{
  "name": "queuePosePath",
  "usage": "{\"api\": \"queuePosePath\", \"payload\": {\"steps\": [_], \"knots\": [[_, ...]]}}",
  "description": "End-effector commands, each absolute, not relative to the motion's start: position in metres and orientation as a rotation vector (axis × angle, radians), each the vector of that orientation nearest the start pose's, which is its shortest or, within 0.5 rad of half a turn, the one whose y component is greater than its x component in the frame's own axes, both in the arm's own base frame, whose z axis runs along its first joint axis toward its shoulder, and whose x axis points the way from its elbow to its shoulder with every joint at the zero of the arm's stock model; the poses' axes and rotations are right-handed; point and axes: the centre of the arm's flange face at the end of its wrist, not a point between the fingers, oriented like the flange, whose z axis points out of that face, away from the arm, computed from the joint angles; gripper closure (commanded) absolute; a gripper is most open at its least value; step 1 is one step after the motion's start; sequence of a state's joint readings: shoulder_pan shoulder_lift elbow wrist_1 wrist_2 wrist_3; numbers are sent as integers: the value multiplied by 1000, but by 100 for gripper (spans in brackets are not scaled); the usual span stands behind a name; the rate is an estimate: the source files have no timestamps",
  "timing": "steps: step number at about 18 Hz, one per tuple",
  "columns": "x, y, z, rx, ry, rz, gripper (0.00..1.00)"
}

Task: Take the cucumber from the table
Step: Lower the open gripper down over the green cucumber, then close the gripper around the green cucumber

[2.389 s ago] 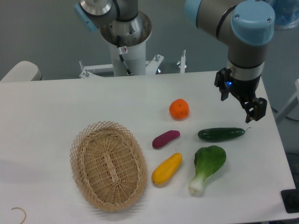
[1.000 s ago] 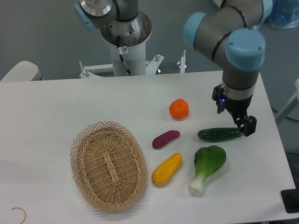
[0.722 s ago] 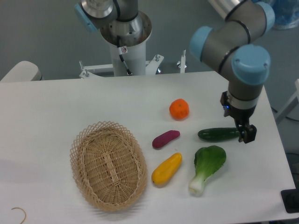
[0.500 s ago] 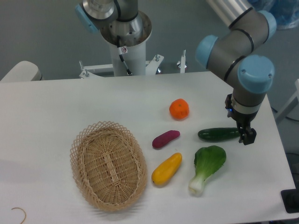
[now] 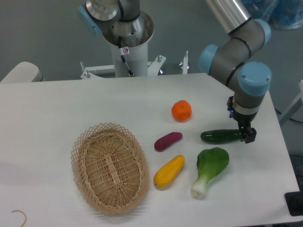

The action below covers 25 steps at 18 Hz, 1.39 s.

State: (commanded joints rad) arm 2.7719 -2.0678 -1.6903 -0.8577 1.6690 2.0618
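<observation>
The cucumber (image 5: 220,136), dark green and glossy, lies flat on the white table (image 5: 61,109) at the right, pointing left to right. My gripper (image 5: 246,133) hangs straight down over its right end, still above cucumber height. One dark finger (image 5: 250,136) shows in front of the cucumber's tip and the other shows beyond the cucumber. The jaws stand open above that end, and the cucumber rests on the table.
A bok choy (image 5: 209,169) lies just below the cucumber. To the left lie a purple vegetable (image 5: 168,141), a yellow vegetable (image 5: 169,170) and an orange (image 5: 182,110). A wicker basket (image 5: 110,167) sits front left. The table's right edge is close to the gripper.
The gripper came down from above the table's right side, turned its wrist, and is still moving above the cucumber's right end. The cucumber has not moved.
</observation>
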Motion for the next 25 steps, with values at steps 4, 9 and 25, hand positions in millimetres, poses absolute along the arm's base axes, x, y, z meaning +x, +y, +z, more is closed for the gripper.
{"api": "queuePosePath", "payload": {"steps": [4, 9, 25], "knots": [[-544, 342, 208, -2958, 1318, 133, 0], [-544, 353, 195, -2973, 1264, 160, 0], [-544, 354, 191, -2972, 1266, 163, 71]]}}
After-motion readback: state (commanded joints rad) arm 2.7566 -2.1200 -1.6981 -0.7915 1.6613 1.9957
